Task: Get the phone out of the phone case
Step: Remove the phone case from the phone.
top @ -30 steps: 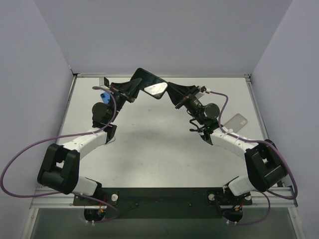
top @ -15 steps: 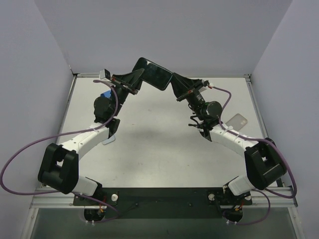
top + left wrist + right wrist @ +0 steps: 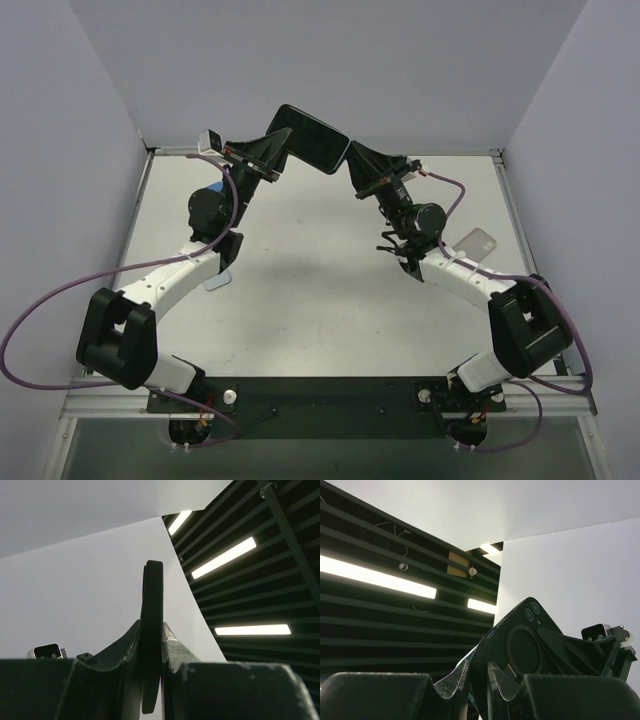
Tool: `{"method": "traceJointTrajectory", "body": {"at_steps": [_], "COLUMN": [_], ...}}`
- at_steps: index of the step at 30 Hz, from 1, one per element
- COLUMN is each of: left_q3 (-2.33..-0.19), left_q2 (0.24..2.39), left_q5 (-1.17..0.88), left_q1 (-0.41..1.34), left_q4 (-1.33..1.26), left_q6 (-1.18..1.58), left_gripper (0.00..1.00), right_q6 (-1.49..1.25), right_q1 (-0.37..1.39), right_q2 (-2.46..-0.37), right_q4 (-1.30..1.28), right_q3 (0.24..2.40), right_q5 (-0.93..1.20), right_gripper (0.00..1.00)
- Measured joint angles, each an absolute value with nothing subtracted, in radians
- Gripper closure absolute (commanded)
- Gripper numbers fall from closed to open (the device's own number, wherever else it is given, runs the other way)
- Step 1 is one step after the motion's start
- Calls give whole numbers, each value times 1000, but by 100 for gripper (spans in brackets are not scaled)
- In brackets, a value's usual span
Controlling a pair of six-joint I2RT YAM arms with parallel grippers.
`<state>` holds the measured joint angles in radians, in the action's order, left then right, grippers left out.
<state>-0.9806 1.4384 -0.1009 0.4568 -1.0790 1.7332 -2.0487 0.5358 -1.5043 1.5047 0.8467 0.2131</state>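
A phone in a black case [image 3: 312, 140] is held up in the air over the far edge of the table, screen side up. My left gripper [image 3: 277, 150] is shut on its left end. The left wrist view shows the phone edge-on [image 3: 151, 595] between my fingers [image 3: 176, 645]. My right gripper [image 3: 354, 163] is shut on the right end. In the right wrist view the back of the case [image 3: 522, 645] shows its ring and two camera lenses. A thin teal edge shows at the corner between my right fingertips [image 3: 461, 672].
A clear empty phone case [image 3: 472, 245] lies on the table at the right, beside the right arm. A pale flat piece [image 3: 218, 279] lies by the left arm. A small blue object [image 3: 214, 187] sits near the left wrist. Walls enclose the table on three sides.
Both grippers have lifted the phone up and toward the back wall. It has tilted, and the glare on its screen is gone.
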Motion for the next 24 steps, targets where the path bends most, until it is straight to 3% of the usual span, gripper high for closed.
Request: {"method": "traceJointTrajectory", "body": {"at_steps": [7,13,20,24], "left_q3": [-981,-1017,-1047,-1047], "left_q2": [1427,1416,1418,1422], "left_q5": [-123,-148,-170,-171], "left_q1": [458,458,462,462], "left_q4": [-1080,-1088,-1113,-1100], "left_q6": [1727,1731,1726,1709], "left_gripper": [100,100,100,100], "right_q6": [-2004,-1706,-1449,-1328], "right_q1": [503,488,485,485], "right_q2": [-1463,-1280,-1227,-1230], "right_q4": [1471,1008,680,528], "right_q3": [851,978,1114,1159], "right_q5": [316,385,416,416], "right_gripper": [100,100,100,90]}}
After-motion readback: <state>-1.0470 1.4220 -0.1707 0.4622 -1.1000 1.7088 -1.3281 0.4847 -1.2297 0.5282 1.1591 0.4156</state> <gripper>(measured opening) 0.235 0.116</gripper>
